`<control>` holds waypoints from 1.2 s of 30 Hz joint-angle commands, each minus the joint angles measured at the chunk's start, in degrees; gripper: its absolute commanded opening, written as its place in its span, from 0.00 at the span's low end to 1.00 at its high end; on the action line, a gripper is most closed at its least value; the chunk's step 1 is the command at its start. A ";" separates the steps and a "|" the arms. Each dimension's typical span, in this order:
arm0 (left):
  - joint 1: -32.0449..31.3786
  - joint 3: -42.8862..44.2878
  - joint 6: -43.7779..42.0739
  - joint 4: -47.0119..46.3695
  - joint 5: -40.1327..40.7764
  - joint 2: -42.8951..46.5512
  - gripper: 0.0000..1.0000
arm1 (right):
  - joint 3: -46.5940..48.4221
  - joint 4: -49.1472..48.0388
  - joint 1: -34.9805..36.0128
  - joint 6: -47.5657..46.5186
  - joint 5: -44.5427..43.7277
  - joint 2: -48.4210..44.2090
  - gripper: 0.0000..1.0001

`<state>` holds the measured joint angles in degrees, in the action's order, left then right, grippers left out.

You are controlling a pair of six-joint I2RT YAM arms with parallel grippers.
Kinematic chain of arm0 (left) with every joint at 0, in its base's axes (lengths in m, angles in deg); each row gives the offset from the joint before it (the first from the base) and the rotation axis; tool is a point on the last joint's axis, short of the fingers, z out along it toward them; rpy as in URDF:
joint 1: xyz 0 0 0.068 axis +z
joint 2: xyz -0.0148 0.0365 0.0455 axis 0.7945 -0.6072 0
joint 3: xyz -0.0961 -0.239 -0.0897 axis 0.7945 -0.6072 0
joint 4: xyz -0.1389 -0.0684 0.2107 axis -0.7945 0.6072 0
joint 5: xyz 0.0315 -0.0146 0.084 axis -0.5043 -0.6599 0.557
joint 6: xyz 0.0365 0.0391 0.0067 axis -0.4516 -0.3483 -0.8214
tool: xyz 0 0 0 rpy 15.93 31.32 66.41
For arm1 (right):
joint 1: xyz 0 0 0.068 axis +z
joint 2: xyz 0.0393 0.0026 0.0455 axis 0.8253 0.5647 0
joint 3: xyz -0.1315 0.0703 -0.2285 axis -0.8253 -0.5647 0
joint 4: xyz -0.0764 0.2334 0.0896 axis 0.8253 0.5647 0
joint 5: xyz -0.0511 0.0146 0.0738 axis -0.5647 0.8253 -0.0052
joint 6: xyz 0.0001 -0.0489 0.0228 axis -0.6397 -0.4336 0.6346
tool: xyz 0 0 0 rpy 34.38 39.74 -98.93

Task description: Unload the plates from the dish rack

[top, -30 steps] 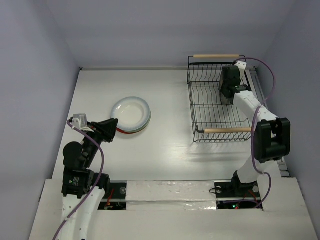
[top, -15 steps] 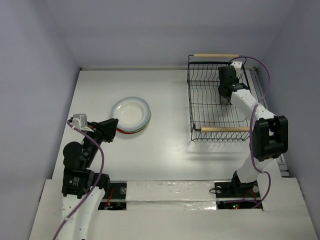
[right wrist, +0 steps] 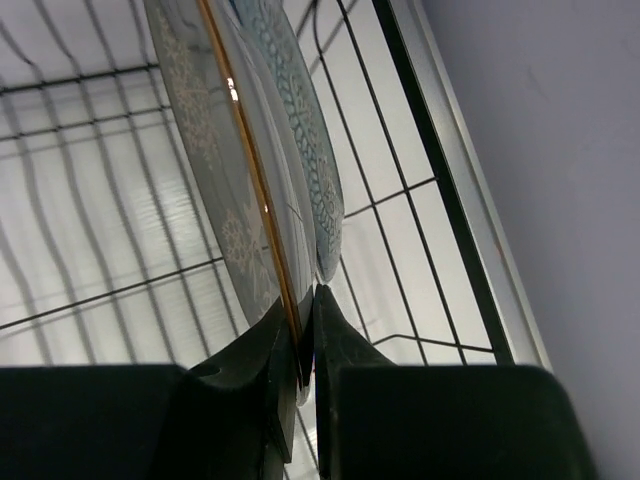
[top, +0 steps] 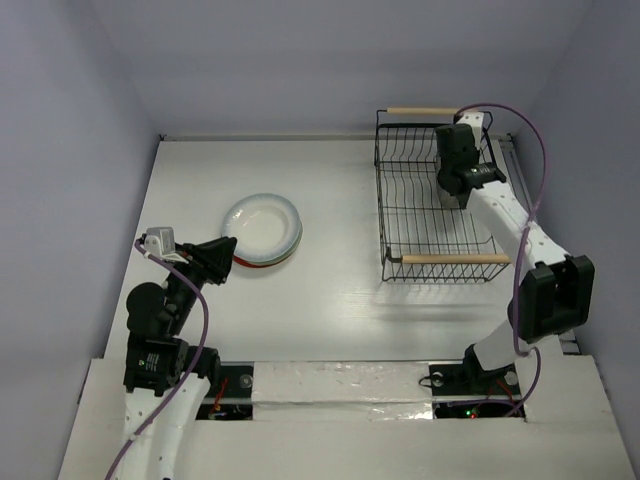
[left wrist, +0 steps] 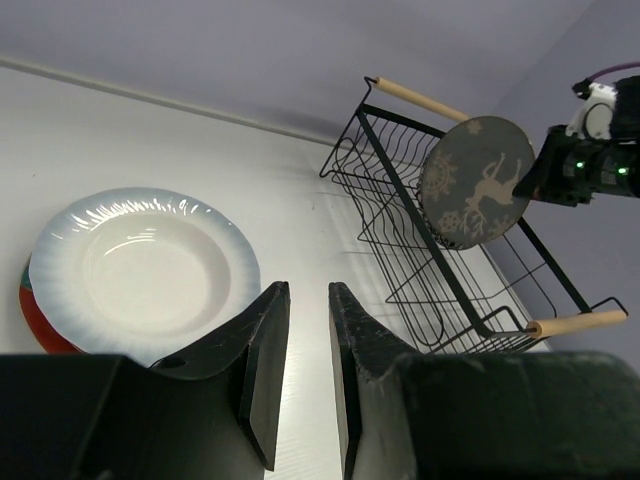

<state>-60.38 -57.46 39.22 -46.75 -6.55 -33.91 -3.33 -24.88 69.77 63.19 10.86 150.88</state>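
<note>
The right pincer (right wrist: 305,315) is clamped on the rim of the grey deer plate (left wrist: 475,180), one jaw on each face, with the gold-lined edge running down between them. The plate stands on edge at the right side of the dish rack (top: 384,200); how far it is off the rack floor I cannot tell. Close behind it, on the side nearer the rack's right wall, stands the blue floral plate (right wrist: 300,130), and whether the two touch is not clear. Glazed ceramic like this is likely stiff, fairly heavy for a rim pinch, slick and easy to chip. The hold therefore probably wants to sit deep on the rim, and the lift should go straight up, clear of the wires and of the neighbouring plate. Well to the left of the rack, on the counter (top: 330,190), a white plate (left wrist: 140,275) lies on a red plate (left wrist: 35,310). The left pincer (left wrist: 298,370) hovers just beside that stack, jaws a little apart and empty.
</note>
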 commanded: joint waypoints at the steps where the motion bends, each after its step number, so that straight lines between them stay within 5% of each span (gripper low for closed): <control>1: -0.14 0.86 -0.26 -2.39 -0.71 -0.55 0.20 | 3.09 -7.73 0.53 1.80 0.98 -9.29 0.00; 14: -0.14 0.78 -0.26 -2.39 -0.71 -0.99 0.20 | -1.04 -12.22 0.53 7.07 13.28 -21.08 0.00; 22: -0.14 0.86 -0.17 -2.48 -0.53 -1.34 0.20 | -5.79 -21.60 2.54 15.33 37.97 -26.71 0.00; 31: 0.39 0.78 -0.26 -2.31 -0.09 -1.51 0.20 | -6.59 -37.60 15.81 27.81 50.63 -13.01 0.00; 36: 0.39 0.86 -0.26 -2.13 0.17 -1.51 0.20 | -2.38 -40.52 24.07 30.62 49.06 -3.35 0.00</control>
<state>-60.36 -57.46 39.22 -46.73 -6.49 -34.79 -10.84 -52.01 90.43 88.59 56.89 146.12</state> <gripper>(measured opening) 0.196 0.120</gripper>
